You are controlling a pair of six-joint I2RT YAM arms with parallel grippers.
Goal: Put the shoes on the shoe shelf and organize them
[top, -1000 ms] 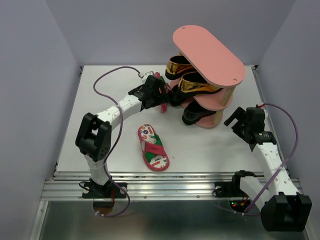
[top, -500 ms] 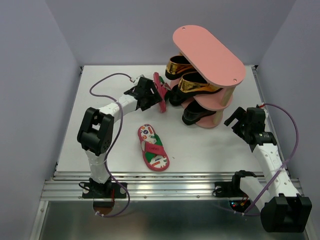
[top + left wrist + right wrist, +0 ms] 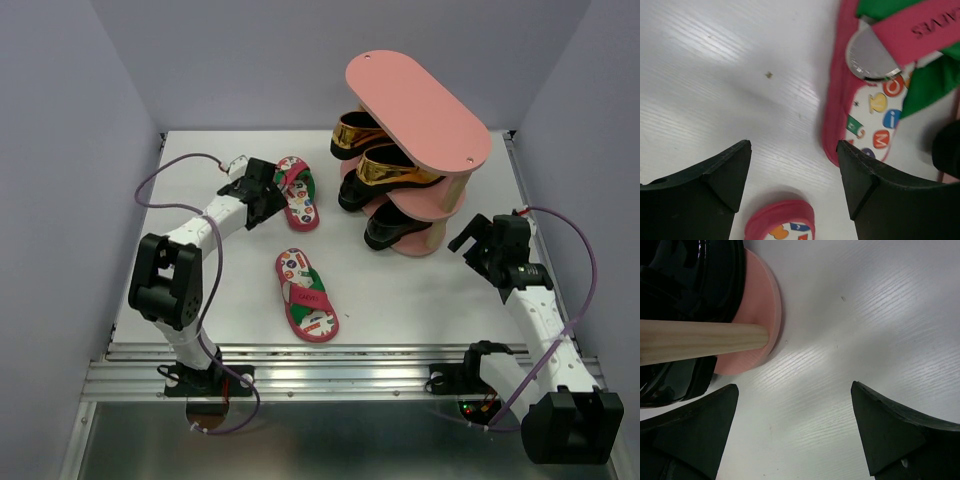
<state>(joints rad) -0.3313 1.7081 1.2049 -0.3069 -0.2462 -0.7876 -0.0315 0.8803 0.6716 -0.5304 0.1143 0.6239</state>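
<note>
The salmon-pink shoe shelf [image 3: 420, 105] stands at the back right. Two gold loafers [image 3: 392, 166] sit on its middle board and two black loafers [image 3: 392, 226] on the bottom board; the top board is bare. One pink flip-flop [image 3: 298, 192] lies flat on the table left of the shelf. My left gripper [image 3: 270, 192] is open and empty just left of it; the left wrist view shows this flip-flop [image 3: 875, 107] beside the right finger. The second flip-flop [image 3: 307, 295] lies nearer the front. My right gripper [image 3: 468, 236] is open and empty beside the shelf's right end.
The right wrist view shows the shelf's bottom board [image 3: 759, 315], a wooden post [image 3: 700, 340] and a black loafer [image 3: 685, 280] at left. The heel of the second flip-flop [image 3: 782, 222] shows low between my left fingers. Grey walls enclose the white table [image 3: 220, 280].
My left gripper held a flip-flop on edge next to the shelf. It has let go and pulled back to the left. The flip-flop now lies flat on the table.
</note>
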